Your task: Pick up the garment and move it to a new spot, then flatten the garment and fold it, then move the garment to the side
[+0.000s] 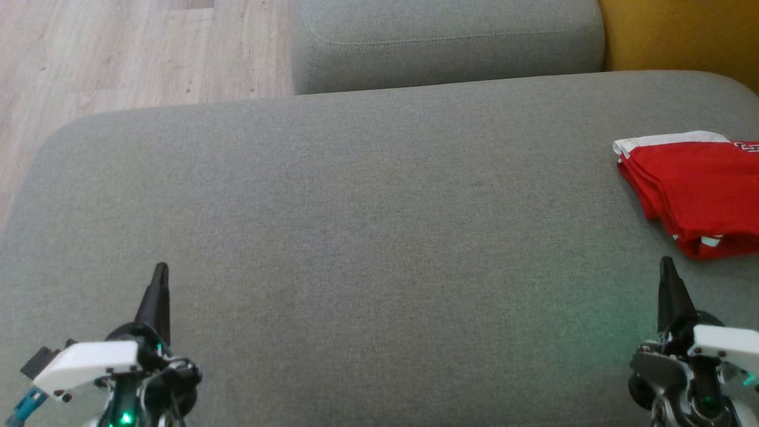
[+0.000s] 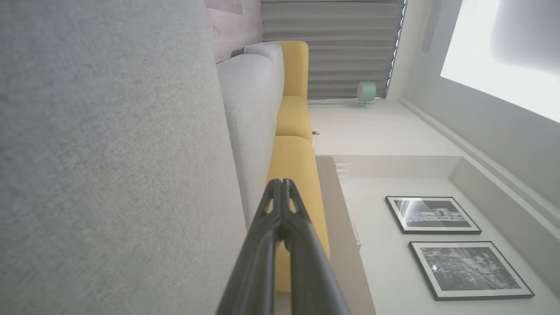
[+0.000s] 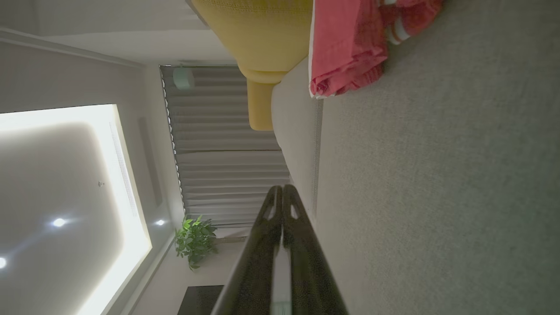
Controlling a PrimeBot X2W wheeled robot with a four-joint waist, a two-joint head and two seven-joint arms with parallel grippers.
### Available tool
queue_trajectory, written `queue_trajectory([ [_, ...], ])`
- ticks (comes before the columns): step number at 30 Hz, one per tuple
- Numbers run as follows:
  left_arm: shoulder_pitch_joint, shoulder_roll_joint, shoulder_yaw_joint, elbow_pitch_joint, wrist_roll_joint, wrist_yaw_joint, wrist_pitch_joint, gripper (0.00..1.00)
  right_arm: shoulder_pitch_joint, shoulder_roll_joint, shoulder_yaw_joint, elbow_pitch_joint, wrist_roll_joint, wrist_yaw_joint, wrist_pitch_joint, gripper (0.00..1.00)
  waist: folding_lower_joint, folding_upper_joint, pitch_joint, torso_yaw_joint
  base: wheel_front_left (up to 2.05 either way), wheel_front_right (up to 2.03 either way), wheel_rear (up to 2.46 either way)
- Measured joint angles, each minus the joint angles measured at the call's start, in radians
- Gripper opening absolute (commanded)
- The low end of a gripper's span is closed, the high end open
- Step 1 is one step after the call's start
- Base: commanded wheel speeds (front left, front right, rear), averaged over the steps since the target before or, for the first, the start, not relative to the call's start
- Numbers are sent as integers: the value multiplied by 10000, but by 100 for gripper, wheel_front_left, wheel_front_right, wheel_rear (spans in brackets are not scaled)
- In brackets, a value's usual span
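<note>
Folded red garment lies at three o'clock, at the right edge of the grey cushion; bare cushion spreads toward nine; left gripper and right gripper both pinched shut, empty

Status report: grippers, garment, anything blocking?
Left gripper shut, empty. Right gripper shut, empty, just short of the garment. Red garment folded, lying at the right side of the grey cushion. Nothing seen in the way.

grey cushion, folded red garment at its right edge
</note>
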Motion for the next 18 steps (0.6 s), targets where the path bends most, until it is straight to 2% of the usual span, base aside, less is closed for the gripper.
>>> queue_trajectory([
  [18, -163, -21, 117, 10, -190, -29, 92, 0, -161, 0, -8, -21, 213, 0, 23, 0, 0, 0, 3, -3, 0, 0, 0],
])
